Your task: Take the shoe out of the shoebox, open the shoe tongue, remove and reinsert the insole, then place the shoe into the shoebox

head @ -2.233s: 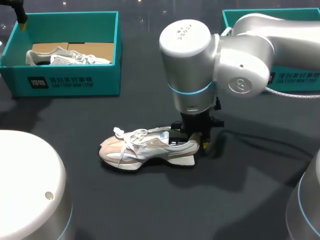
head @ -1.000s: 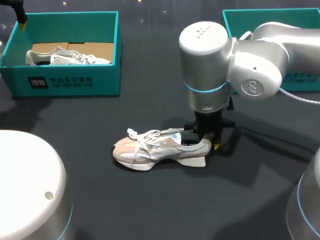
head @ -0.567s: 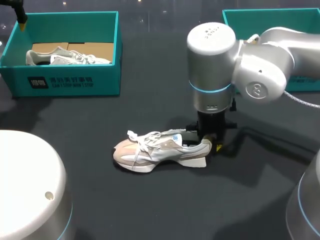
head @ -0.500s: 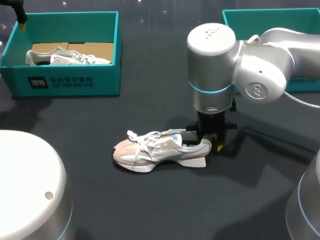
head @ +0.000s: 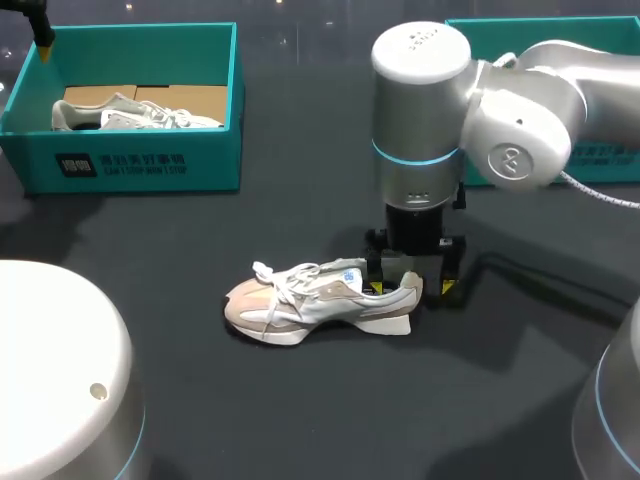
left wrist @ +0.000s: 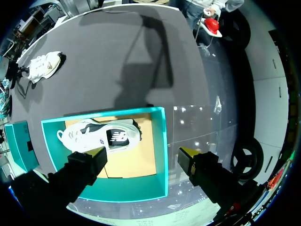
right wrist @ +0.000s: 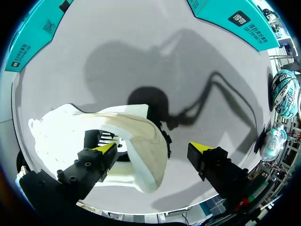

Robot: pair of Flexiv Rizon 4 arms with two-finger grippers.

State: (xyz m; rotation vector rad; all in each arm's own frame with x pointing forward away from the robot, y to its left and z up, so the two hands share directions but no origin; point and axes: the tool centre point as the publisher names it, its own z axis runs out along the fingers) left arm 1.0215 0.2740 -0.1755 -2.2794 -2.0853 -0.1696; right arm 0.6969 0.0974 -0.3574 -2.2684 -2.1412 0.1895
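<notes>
The right arm (head: 430,130) comes in from the right of the frame and stands with its wrist straight down over the heel of the shoe (head: 310,300), near the middle of the dark counter (head: 300,420). The right jaws are spread wide around the heel. In the right wrist view one yellow fingertip (right wrist: 104,149) sits at the shoe's opening and the other is clear of the heel on the far side, so nothing is gripped.

The left jaws show only at the upper left corner, over the back of a teal shoebox (head: 140,160). In the left wrist view they are wide apart and hold nothing.

That shoebox holds a second shoe (head: 130,113), grey and white, lying on a brown cardboard floor. Another teal box (head: 600,160) sits at the upper right, partly behind the right arm; what is in it cannot be seen.

The shoe on the counter stands on its sole, toe towards the left of the frame. It is cream and white with loose white laces and a blue tag on the tongue.
</notes>
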